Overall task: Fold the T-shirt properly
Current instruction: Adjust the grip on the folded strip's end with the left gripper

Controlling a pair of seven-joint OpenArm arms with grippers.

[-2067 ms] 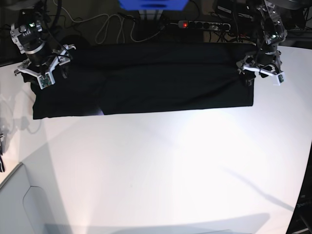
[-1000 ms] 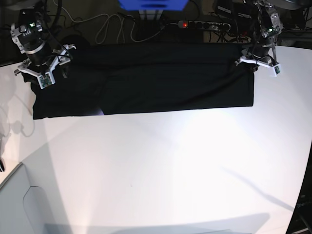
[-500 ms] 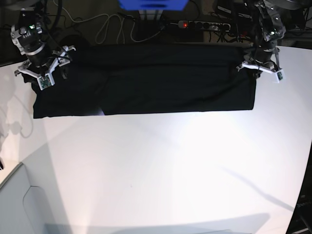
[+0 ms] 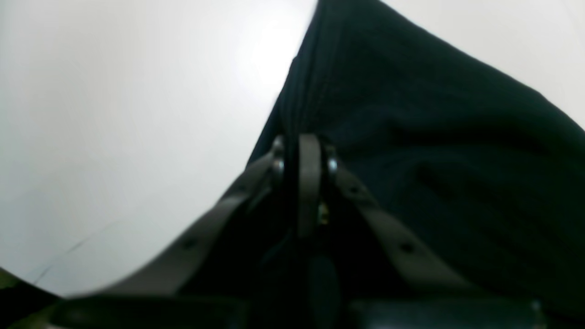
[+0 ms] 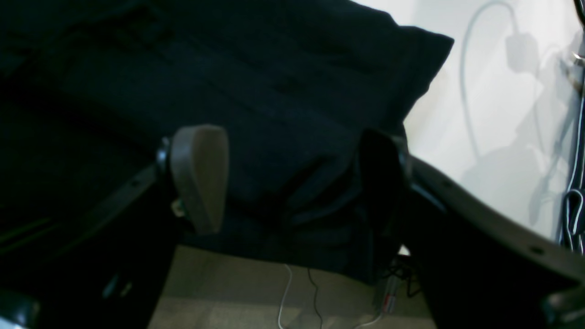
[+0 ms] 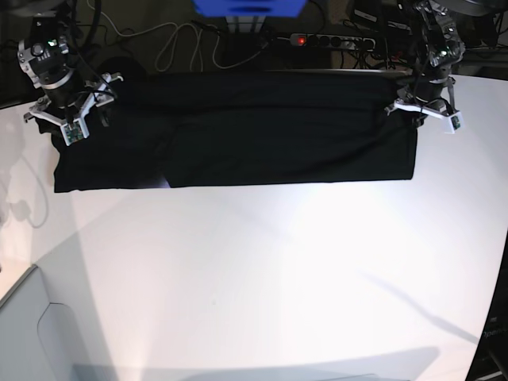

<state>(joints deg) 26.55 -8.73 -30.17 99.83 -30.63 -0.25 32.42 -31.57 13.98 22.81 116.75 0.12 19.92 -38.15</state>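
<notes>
— T-shirt (image 6: pixel 238 127) lies in a long black band along the table's (image 6: pixel 278 278) far edge, part of it hanging off the back. What might go wrong?

— I'd say uneven pulling could skew the fold. Left gripper (image 4: pixel 304 151) is pressed together, pinching the cloth at one end; right gripper (image 5: pixel 292 178) stands spread wide over the other end, gripping nothing.

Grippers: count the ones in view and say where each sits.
2. The left gripper is at the T-shirt's far corner on the base view's right, shut on the cloth. The right gripper is open over the opposite end, on the base view's left.
</notes>
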